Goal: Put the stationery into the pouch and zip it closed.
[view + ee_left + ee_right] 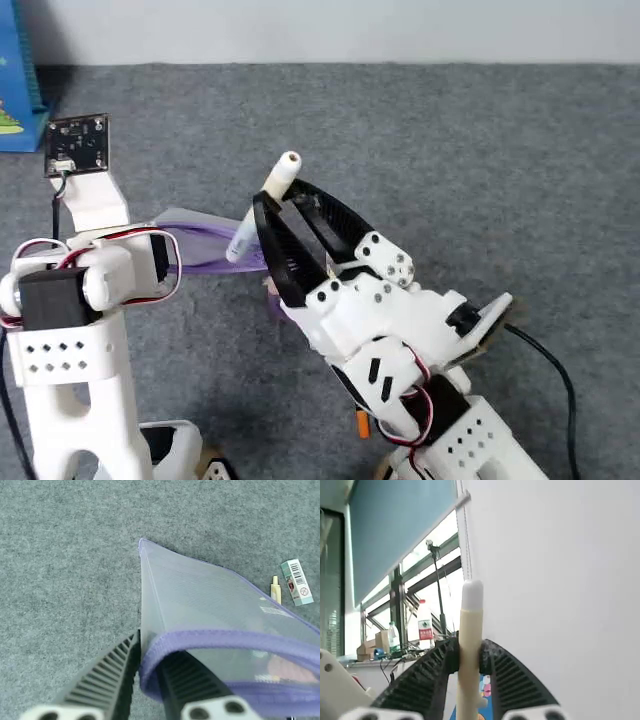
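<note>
While the left gripper has its fingers closed on the purple-edged rim of the translucent pouch, the pouch stretches away over the grey carpet. A small cream piece and a green-and-white box lie just beyond it. Further right, the right gripper is clamped around a cream pen, tilted with its white cap upward and its lower end near the pouch.

Pouch of translucent mesh with cloth trim; carpet matt and rough.
</note>
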Robot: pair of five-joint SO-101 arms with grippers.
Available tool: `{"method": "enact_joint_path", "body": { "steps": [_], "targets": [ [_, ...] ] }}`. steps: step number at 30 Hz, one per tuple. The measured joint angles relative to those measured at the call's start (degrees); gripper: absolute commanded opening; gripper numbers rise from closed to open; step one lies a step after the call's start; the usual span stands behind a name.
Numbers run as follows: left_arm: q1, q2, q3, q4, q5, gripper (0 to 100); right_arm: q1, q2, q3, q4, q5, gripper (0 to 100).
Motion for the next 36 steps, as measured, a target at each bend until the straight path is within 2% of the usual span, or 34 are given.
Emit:
{"method": "enact_joint_path", "body": {
  "steps": [10, 13, 16, 22, 28, 33, 36],
  "targets": [
    [0.00, 0.00, 0.00, 0.00, 0.00, 1, -0.26, 17.58, 0.44, -10.81, 0.00, 1.9],
    [0.00, 0.00, 0.00, 0.00, 0.00, 1, -0.35, 21.80, 0.44, -12.75, 0.00, 10.7],
    [0.00, 0.00, 0.00, 0.00, 0.00, 1, -0.79, 22.42, 0.35, -11.25, 3.08, 20.2],
    [0.00, 0.00, 0.00, 0.00, 0.00, 1, -4.48, 16.88, 0.44, -2.73, 4.66, 18.4],
    [0.00, 0.00, 0.00, 0.00, 0.00, 1, -5.45, 4.57, -0.62, 14.24, 4.48, 15.9],
    [0.00, 0.00, 0.44, 0.00, 0.00, 1, -5.63, -3.16, -6.68, 29.01, 0.53, 15.3],
    [0.00, 0.00, 1.05, 0.00, 0.00, 1, -2.64, -5.89, -9.41, 35.96, -0.18, 15.3]
  ]
}}
